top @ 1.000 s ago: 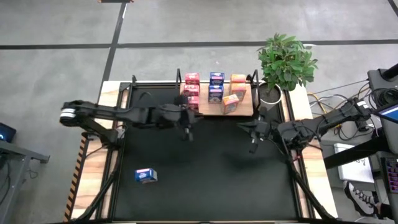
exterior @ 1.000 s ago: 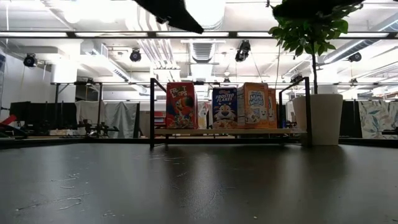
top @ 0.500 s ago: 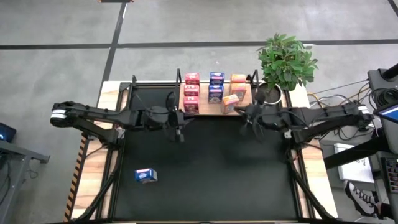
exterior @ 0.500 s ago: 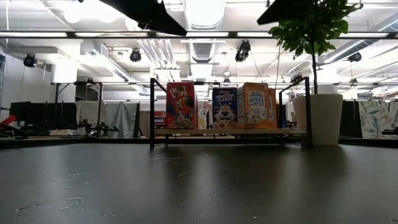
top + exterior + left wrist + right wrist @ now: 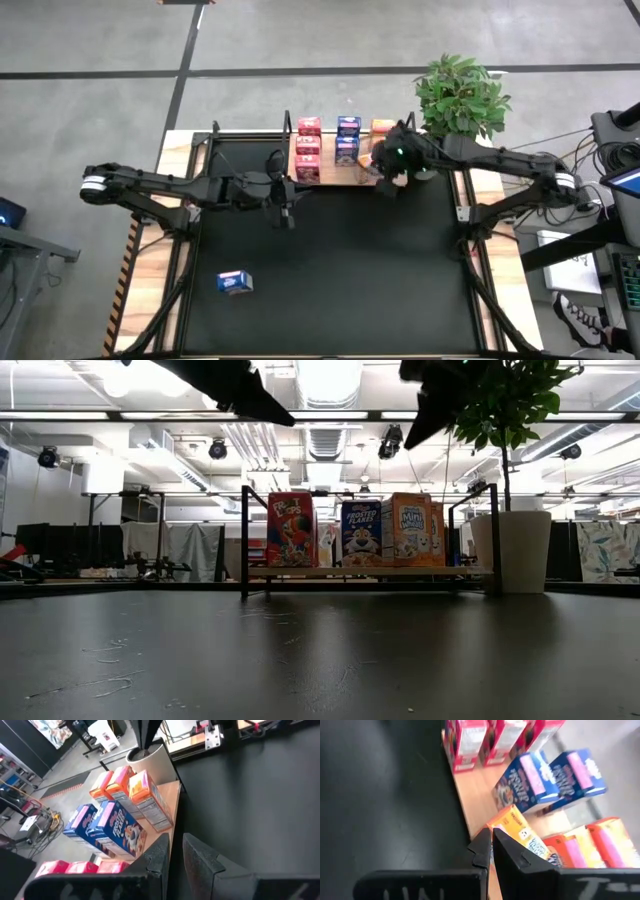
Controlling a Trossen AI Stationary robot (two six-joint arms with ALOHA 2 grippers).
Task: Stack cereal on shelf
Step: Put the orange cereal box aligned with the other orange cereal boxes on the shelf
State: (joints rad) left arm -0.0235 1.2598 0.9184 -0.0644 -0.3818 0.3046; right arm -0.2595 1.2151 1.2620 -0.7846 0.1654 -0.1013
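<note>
Eight cereal boxes stand on the shelf (image 5: 345,172), and we see a ninth alone on the table (image 5: 330,270).

We find the red boxes (image 5: 308,147) at the shelf's left end, the blue ones (image 5: 347,140) in the middle and the orange ones (image 5: 135,790) at the right by the potted plant (image 5: 458,95); the stray blue box (image 5: 234,283) lies well apart, near the table's front left. The right gripper (image 5: 388,178) hovers at the shelf's front edge over the orange boxes, fingers (image 5: 512,857) pressed together and holding nothing. The left gripper (image 5: 286,208) hangs over the table just in front of the shelf's left end, fingers (image 5: 202,862) nearly together, empty.
</note>
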